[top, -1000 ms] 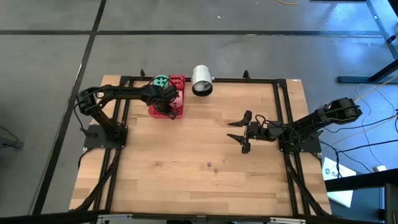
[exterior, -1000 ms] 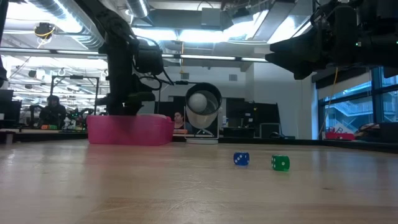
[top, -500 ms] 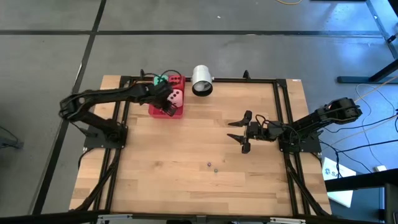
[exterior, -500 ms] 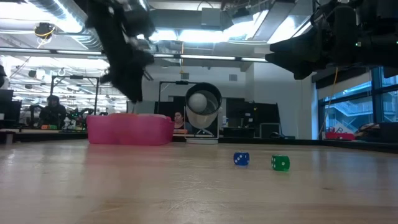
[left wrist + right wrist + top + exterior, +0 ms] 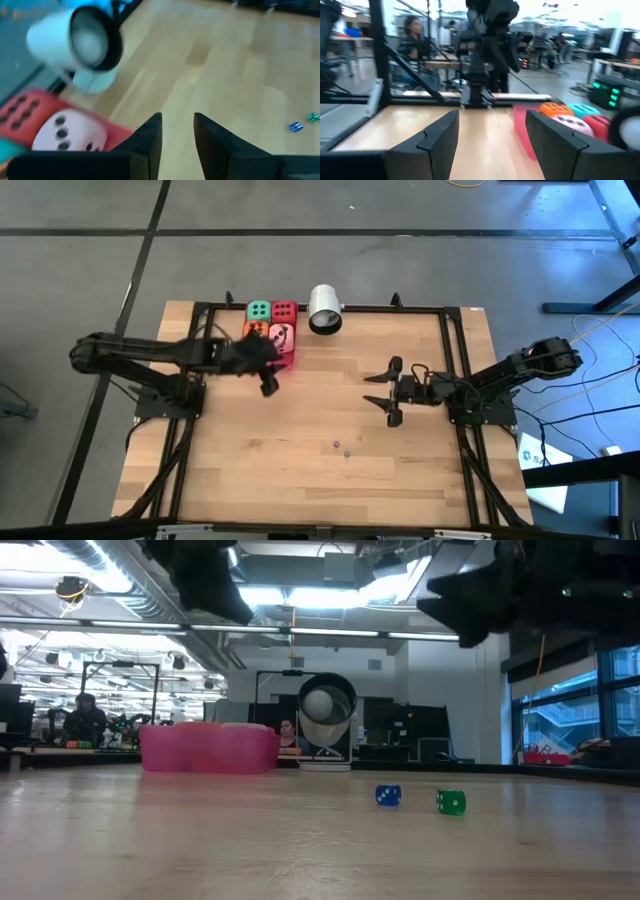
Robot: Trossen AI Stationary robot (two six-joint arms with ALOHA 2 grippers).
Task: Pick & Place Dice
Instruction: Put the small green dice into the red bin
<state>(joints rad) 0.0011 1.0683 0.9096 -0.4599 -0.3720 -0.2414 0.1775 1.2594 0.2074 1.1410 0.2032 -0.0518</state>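
Note:
Four dice lie two by two in a pink tray [image 5: 288,361] at the table's far left: green [image 5: 259,311], red [image 5: 284,311], orange [image 5: 254,330] and pink [image 5: 282,336]. My left gripper [image 5: 268,385] hangs above the table just near-side of the tray. Its fingers are open by a narrow gap [image 5: 177,127] with nothing between them. The pink die [image 5: 70,132] and red die [image 5: 22,112] show beside it. My right gripper [image 5: 390,395] hovers level over the table's middle right, open [image 5: 492,140] and holding nothing, pointing toward the tray.
A white lamp stands on its round base at the far edge, right of the tray. Two tiny dice, blue [image 5: 388,795] and green [image 5: 451,802], lie on the bare wood near the table's middle. A black frame [image 5: 455,360] borders the table.
My left gripper has risen out of the tray and drawn back toward the table's near edge, tipping less steeply downward as the arm swung. The orange die it had hidden now shows in the tray. The dice have stayed in place.

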